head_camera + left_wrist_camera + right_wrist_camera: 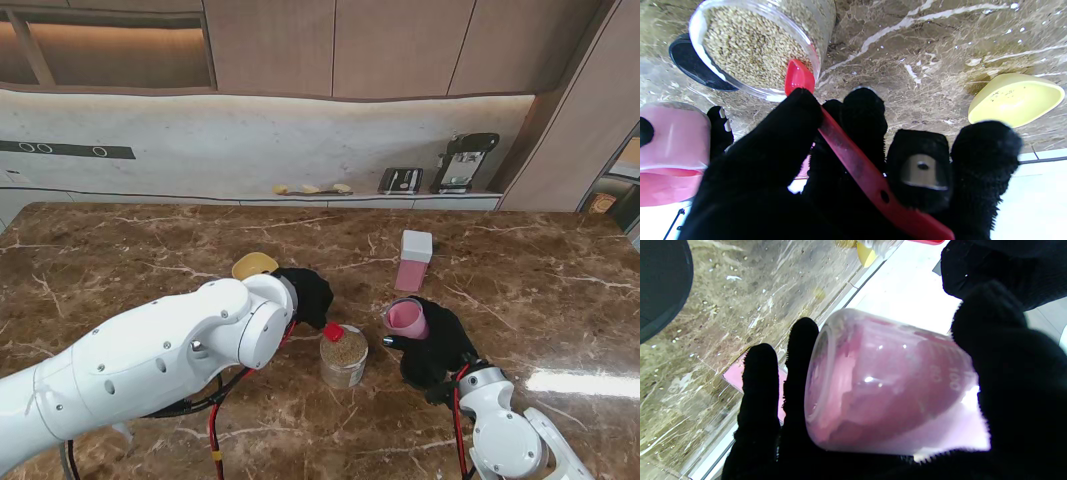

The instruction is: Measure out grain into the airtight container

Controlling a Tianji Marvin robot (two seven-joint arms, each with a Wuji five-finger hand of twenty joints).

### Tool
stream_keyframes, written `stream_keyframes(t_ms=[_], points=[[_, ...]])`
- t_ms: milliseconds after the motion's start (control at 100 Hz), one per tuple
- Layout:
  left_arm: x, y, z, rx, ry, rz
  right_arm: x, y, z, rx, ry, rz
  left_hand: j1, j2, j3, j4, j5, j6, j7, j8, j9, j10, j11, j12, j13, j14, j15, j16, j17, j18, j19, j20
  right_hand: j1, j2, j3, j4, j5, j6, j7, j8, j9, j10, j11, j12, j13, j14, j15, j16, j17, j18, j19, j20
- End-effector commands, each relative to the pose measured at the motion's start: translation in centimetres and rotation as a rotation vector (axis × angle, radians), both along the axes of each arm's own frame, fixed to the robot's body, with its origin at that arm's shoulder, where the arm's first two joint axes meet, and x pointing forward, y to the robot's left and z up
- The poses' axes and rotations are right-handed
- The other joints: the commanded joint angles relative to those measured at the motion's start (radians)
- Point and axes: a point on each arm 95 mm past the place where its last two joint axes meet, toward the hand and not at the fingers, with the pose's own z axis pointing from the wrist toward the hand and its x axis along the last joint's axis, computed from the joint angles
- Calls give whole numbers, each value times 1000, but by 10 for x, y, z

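Both hands full: left hand (pixel 305 293) w/ red scoop (pixel 853 156), right hand (pixel 432 345) w/ seemingly empty pink cup (pixel 887 386).

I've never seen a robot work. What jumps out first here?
Two black-gloved hands meet at mid-table. The left hand pinches a red scoop, its bowl at the rim of a clear jar of grain. To the jar's right, the right hand holds a tilted pink cup; a pink container with a white lid stands farther from me.
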Motion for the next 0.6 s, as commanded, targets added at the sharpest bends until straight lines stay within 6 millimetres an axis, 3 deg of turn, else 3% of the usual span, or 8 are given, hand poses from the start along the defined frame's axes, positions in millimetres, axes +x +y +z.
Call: stream_keyframes(t_ms=[0, 590], points=[[-1, -1, -5, 1, 12, 7, -3, 0, -6, 4, 23, 7, 36, 4, 89, 15, 30, -57, 53, 2, 90, 13, 5, -7, 32, -27, 103, -9, 30, 0, 80, -9, 125, 156, 181, -42, 94, -125, 108, -2, 48, -61, 39, 9, 23, -47, 29, -6, -10, -13, 15, -3], [-3, -11, -17, -21, 59, 10, -3, 1, -8, 5, 25, 14, 35, 4, 88, 17, 27, -49, 55, -6, 90, 12, 7, -5, 32, -27, 104, -10, 29, 0, 85, -12, 123, 154, 183, -42, 94, -126, 107, -1, 45, -61, 39, 8, 20, -48, 26, -6, -16, -13, 9, -5]])
